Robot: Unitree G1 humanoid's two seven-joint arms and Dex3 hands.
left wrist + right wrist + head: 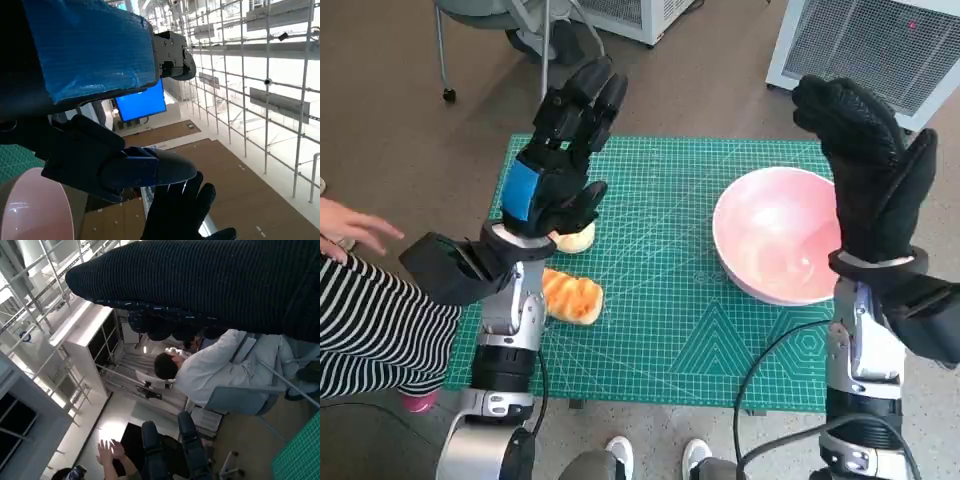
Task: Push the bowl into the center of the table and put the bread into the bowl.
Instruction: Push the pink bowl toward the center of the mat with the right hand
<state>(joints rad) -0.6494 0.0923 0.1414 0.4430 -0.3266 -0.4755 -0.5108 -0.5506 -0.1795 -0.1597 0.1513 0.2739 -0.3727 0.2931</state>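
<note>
Both hands are raised with nothing held: the left hand (560,165) spread above the bread (571,296), the right hand (868,175) high to the right of the bowl (775,235), fingers pointing up.

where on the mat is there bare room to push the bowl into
The middle of the green mat is bare, bordered by the pink bowl on one side and the two bread pieces on the other. The far strip is bare too. The bread side is crowded, under the left hand.
</note>
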